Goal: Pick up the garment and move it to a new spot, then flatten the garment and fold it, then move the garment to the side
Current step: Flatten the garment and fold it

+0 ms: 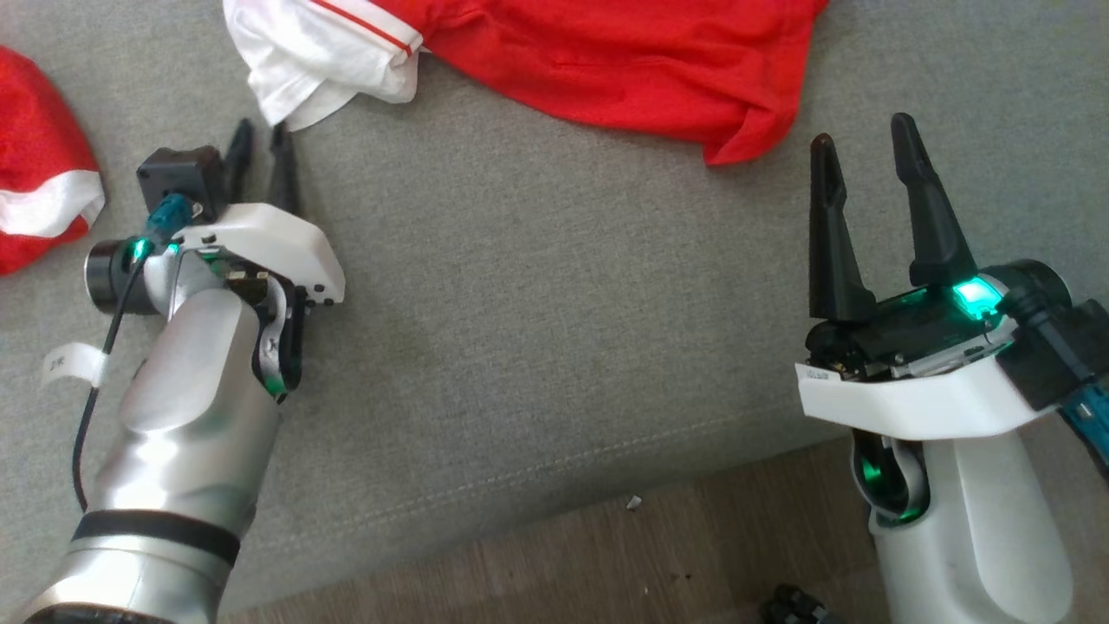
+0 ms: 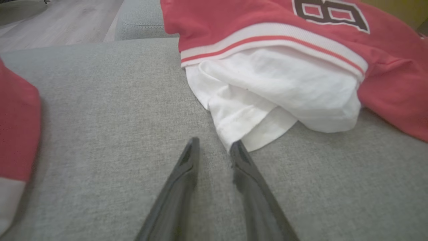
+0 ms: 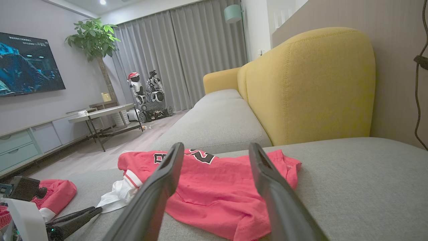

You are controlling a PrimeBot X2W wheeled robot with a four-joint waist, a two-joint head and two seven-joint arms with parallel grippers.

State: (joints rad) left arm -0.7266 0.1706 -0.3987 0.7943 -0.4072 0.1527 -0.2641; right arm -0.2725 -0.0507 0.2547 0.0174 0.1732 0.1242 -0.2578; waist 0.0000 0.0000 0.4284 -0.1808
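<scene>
The garment [image 1: 606, 52] is a red jersey with a white under-layer [image 1: 321, 52], lying crumpled at the far side of the grey sofa seat [image 1: 537, 286]. In the left wrist view the garment [image 2: 384, 77] shows white trim and a dark number, and its white cloth [image 2: 274, 87] ends in a corner by one fingertip [image 2: 236, 147]. My left gripper [image 1: 262, 128] [image 2: 215, 141] lies low on the seat with a narrow gap and bare sofa between its fingers. My right gripper [image 1: 862, 130] [image 3: 216, 146] stands open above the seat, short of the garment [image 3: 214, 187].
A second red-and-white cloth [image 1: 35, 156] [image 2: 16, 134] lies at the left of the seat. The seat's front edge drops to wooden floor [image 1: 606, 555]. A yellow backrest [image 3: 311, 83] rises behind the sofa. Beyond stand a table [image 3: 100, 113] and another robot [image 3: 147, 90].
</scene>
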